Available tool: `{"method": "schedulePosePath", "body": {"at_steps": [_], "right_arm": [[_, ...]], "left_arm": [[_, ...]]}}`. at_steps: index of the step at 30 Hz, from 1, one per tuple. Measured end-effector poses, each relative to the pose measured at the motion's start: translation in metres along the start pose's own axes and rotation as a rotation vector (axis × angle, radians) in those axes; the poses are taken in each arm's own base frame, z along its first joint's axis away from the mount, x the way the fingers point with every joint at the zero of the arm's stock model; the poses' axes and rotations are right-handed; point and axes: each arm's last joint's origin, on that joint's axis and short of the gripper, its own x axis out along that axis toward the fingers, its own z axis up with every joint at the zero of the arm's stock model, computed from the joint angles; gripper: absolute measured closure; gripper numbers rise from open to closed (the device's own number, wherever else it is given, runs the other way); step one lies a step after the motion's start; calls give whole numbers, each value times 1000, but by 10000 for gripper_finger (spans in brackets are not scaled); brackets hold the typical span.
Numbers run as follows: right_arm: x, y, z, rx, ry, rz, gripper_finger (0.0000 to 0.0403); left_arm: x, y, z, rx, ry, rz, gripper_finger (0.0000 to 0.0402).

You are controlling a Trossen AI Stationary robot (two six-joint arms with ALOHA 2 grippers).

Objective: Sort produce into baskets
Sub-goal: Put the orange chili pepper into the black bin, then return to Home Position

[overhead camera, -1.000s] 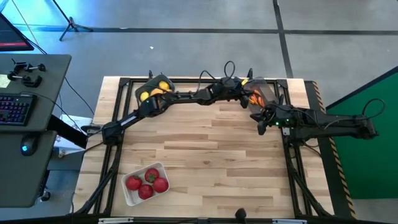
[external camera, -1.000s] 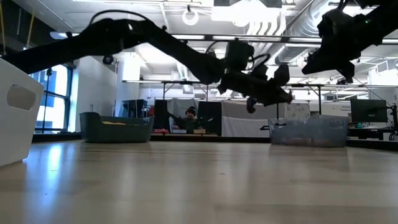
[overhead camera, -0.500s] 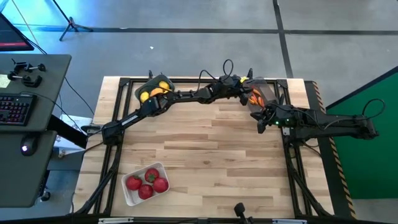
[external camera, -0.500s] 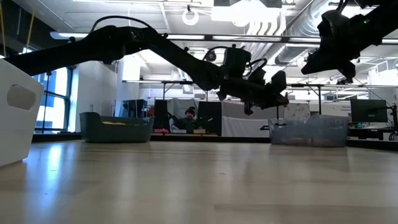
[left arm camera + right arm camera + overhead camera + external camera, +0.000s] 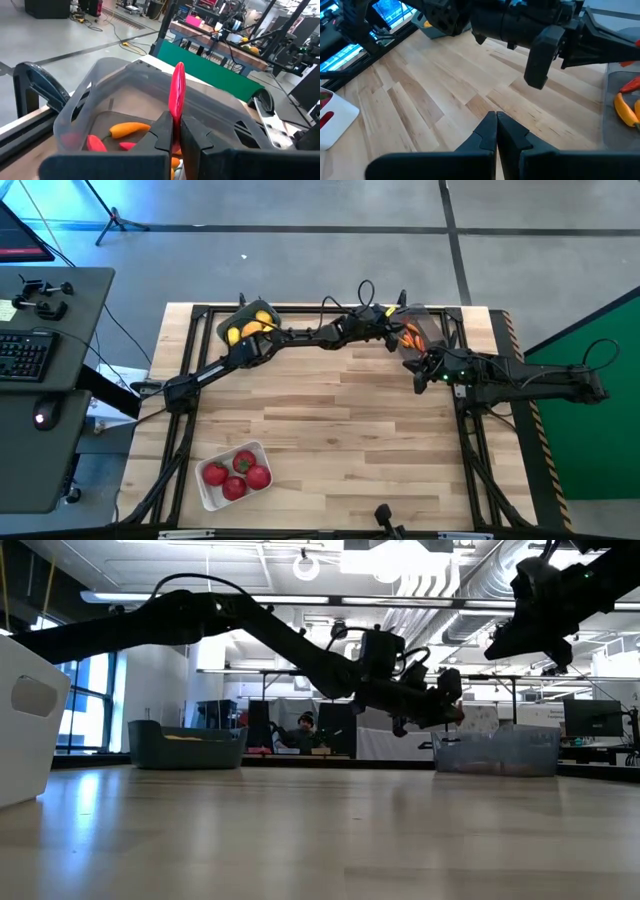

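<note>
My left gripper [image 5: 396,328] [image 5: 176,124] reaches along the table's far side and is shut on a thin red pepper [image 5: 178,95], over the near-left rim of the dark translucent bin [image 5: 428,330] [image 5: 100,75] [image 5: 497,752]. Orange and red peppers [image 5: 129,129] lie on that bin's floor. My right gripper [image 5: 411,367] [image 5: 496,119] is shut and empty, above the table just in front of the bin. Lemons lie in the blue-grey bin [image 5: 248,323] and red fruits in the white bin [image 5: 234,473]. My left gripper pinches one end of the red pepper [image 5: 175,116] between its two fingers. The fingers come from the table's left, slanting a little down, and lie along the pepper. The rest of the pepper sticks out past the fingertips, lifted clear above the bin.
The blue-grey bin [image 5: 186,745] stands at the far left and the white bin [image 5: 25,720] at the near left. Bare wood lies between them and across the table's middle. A black frame runs round the table. A person sits in the room behind.
My left gripper has sunk a little, closer to the translucent bin, with the red pepper still held.
</note>
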Motion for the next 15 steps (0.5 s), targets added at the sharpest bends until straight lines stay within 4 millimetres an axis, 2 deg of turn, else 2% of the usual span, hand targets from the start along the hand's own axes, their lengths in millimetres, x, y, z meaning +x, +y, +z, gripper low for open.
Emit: {"method": "schedulePosePath", "body": {"at_steps": [5,15], "right_arm": [[0,0,0,4,-9,-12,403],[0,0,1,21,-18,-17,403]], "left_arm": [[0,0,0,0,-5,-6,379],[0,-1,0,7,7,-40,305]]}}
